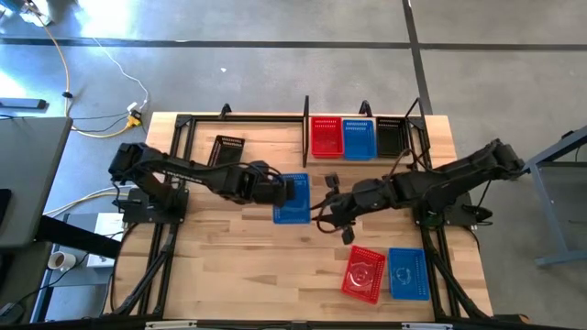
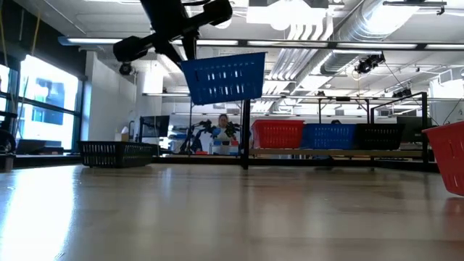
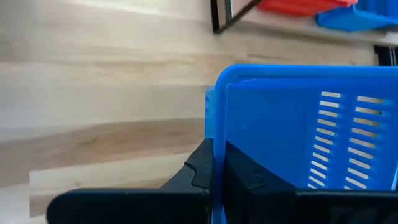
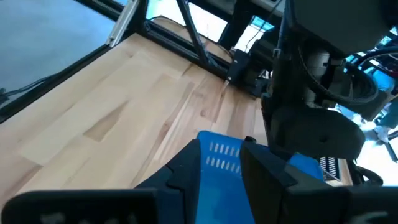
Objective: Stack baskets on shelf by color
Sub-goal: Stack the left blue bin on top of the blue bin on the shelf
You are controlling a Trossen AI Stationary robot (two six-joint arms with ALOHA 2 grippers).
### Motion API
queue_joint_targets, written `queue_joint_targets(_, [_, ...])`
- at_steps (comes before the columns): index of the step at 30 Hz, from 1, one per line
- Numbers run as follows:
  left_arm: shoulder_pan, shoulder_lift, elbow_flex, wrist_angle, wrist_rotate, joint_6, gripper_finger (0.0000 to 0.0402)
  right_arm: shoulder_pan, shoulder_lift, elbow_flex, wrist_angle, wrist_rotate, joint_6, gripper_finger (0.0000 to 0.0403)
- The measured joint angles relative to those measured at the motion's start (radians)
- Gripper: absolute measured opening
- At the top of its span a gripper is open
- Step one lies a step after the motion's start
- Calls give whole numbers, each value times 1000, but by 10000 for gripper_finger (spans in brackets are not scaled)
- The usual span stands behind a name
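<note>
A blue basket hangs in the air over the middle of the table, held by my left gripper, which is shut on its left side. My right gripper is open just right of this basket; the high view shows a small gap between them. The shelf stands at the far edge. On its base sit a red basket, a blue basket and a black basket, side by side. My left gripper pinches the long side wall of the blue basket at its rim, one finger outside and one finger inside. It comes steeply down from the table's left. The basket is lifted clear and tips slightly in the low view.
A lone black basket lies far left on the table. A red basket and a blue basket lie near the right near corner. Bare wood shows across the near middle. A person shows far off in the room.
</note>
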Motion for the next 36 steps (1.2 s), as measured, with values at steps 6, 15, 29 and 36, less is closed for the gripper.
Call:
queue_joint_targets(6, [28, 0, 17, -14, -7, 16, 1, -35, 62, 0, 29, -64, 63, 99])
queue_joint_targets(15, [30, 0, 17, -48, 11, 7, 1, -35, 176, 0, 26, -73, 85, 99])
queue_joint_targets(29, [29, 0, 17, -66, 10, -11, 1, -30, 293, 50, 75, -57, 99, 99])
queue_joint_targets(36, [29, 0, 17, -66, 11, 8, 1, -34, 380, 197, -93, -22, 86, 99])
